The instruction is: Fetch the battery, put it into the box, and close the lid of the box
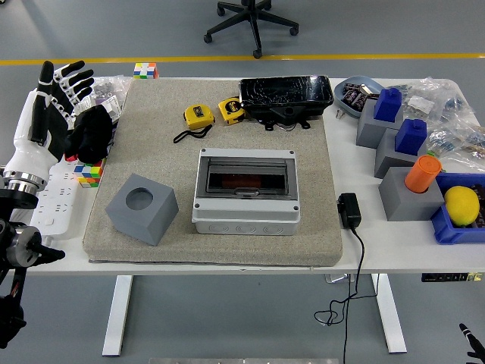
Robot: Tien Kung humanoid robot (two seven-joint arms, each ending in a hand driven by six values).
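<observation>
— Grey plastic, that box (245, 190), sitting about the middle of the felt mat (151, 163). Is its lid (245, 178) shut?

— It lies flat over the top, smoky and see-through. Behind it I make out something reddish-brown inside the box; I cannot tell what it is.

— And the battery?

— I can't pick it out for sure. Beyond the box, at the mat's far edge, sits a black tray (287, 96) wrapped in shiny film, and left of that two yellow tape measures (198, 116).

— What's the robot doing?

— Its left hand (51, 114) is up at the left of the mat, well apart from the box. White palm, black fingers (74, 76) spread wide, gripping nothing. It hangs over a white power strip (50, 201), just beside a black bundle (92, 133) that rests on a colourful cube (89, 172).

— The other hand?

— Only a black tip shows at the bottom right corner, below the table (227, 260). Can't tell anything about it.

— Anything else near the box?

— A grey block (142, 208) with a round hole in its top, just left of the box on the mat. Right of the box, off the mat, a black adapter (348, 210) with its cord hanging over the table's near edge. Farther right, grey stands carrying blue blocks (388, 105) and an orange cylinder (422, 173), and a yellow lemon-like thing (461, 205) in a blue bin (449, 228).
</observation>
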